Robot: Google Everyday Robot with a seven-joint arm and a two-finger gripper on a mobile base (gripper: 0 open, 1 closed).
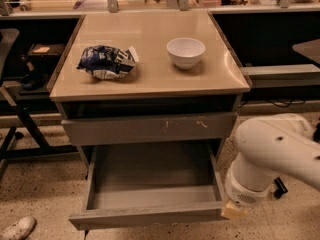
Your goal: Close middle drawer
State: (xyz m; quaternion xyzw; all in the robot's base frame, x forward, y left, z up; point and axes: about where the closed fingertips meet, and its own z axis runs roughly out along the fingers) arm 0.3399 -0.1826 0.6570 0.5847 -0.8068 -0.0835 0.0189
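Note:
The middle drawer (150,216) is pulled far out of the grey cabinet, showing its empty grey tray interior (150,174). Its plain flat front faces me at the bottom of the view. My white arm (277,151) reaches down at the right of the drawer. Its wrist end, with a pale yellow piece (234,210), sits against the drawer front's right corner. My gripper is visible at the wrist end, above the lower edge of the view.
Above the open drawer is a shut grey drawer front with pale scratch marks (150,128). On the tan cabinet top (150,79) lie a blue-and-white chip bag (107,62) and a white bowl (185,52). A shoe (17,229) lies on the floor at the lower left. A dark stand (20,114) is at the left.

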